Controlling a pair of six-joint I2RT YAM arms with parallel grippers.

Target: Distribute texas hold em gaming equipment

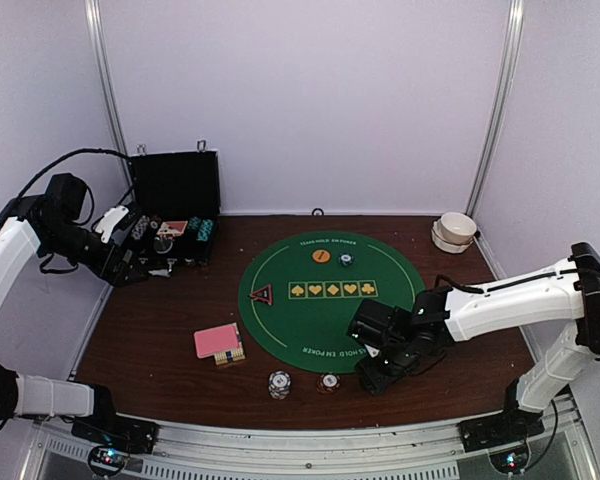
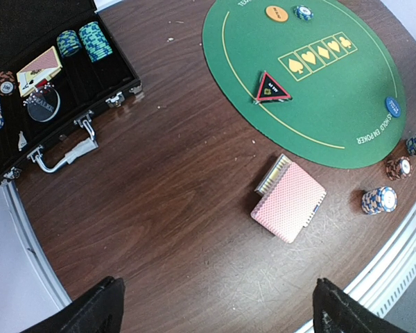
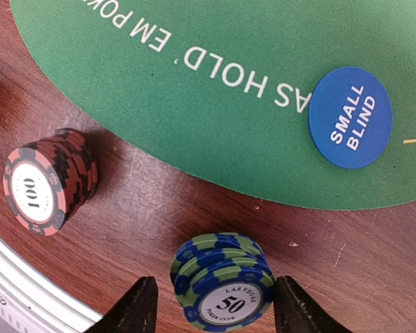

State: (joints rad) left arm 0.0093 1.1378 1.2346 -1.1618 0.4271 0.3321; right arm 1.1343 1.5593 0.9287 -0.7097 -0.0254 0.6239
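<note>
My right claw (image 3: 211, 300) stood with its jaws apart and clear of the blue-and-green chip stack (image 3: 223, 276) sitting on the table (image 3: 145, 208) squarely between them, so I judged the squeeze should come in level and low, catching every chip without toppling the upper ones.

A lab robot booth: plain white walls (image 1: 310, 100), aluminium-railed (image 1: 310, 452) table (image 1: 150, 340).

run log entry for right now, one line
right gripper open, straddling blue-green chip stack beside green mat | left gripper open, empty, over table | pink card deck on table
</note>
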